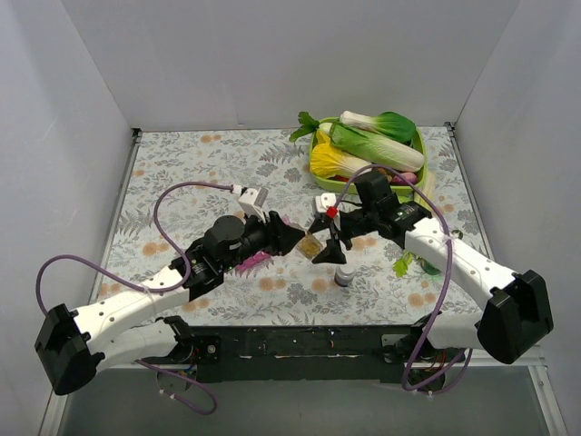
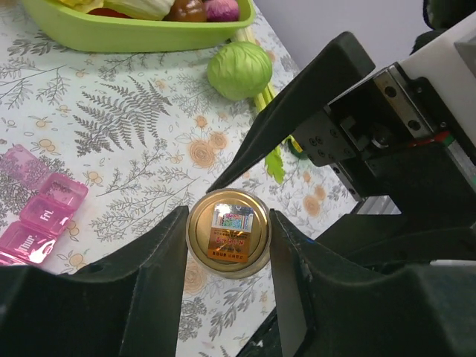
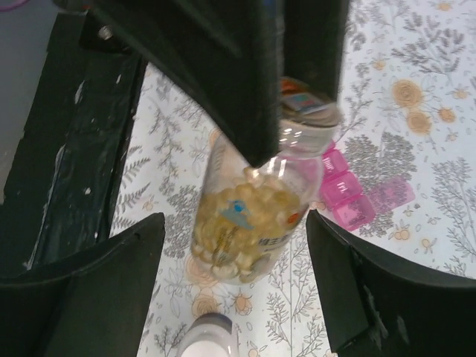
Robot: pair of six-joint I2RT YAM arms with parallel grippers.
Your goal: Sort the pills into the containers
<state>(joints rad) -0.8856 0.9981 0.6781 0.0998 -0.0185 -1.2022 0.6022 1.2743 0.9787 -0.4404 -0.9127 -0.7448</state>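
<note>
A clear bottle [image 3: 253, 216] full of yellow pills hangs above the table, tilted. Its gold cap [image 2: 228, 233] sits between the fingers of my left gripper [image 2: 228, 249], which is shut on it. In the top view this left gripper [image 1: 302, 242] meets the right one at mid-table. My right gripper [image 3: 235, 249] is open, its fingers standing on either side of the bottle's body with a gap on each side. The pink containers [image 2: 37, 216] lie on the flowered cloth, left of the bottle, and show as the containers [image 3: 357, 197] beyond the bottle in the right wrist view.
A small white-capped bottle [image 1: 344, 275] stands just in front of the grippers. A green tray [image 1: 419, 150] of vegetables sits at the back right. A round green vegetable [image 2: 239, 71] lies loose near the right arm. The black base rail [image 3: 67, 149] runs along the near edge.
</note>
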